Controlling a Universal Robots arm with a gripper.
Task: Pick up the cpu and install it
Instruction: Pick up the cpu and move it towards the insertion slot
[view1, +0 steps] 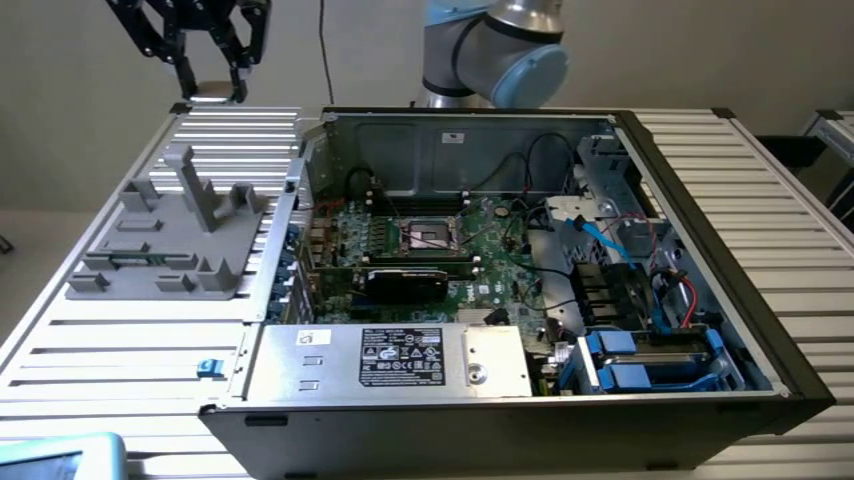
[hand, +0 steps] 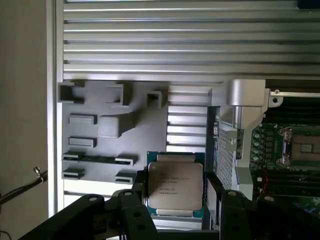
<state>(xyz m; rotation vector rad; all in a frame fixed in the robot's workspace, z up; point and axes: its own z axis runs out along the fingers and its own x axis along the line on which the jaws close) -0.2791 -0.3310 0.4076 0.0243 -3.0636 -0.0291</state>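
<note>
A grey fixture (view1: 174, 235) lies on the slatted table (view1: 134, 350) beneath the gripper (view1: 211, 90). Beside it, farther from the gripper, an open computer case (view1: 454, 150) holds a labelled power supply (view1: 387, 358) and blue drive caddies (view1: 627, 360).

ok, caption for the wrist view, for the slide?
The cpu held between the fingers over the slatted table, near the grey fixture and open computer case.
</note>
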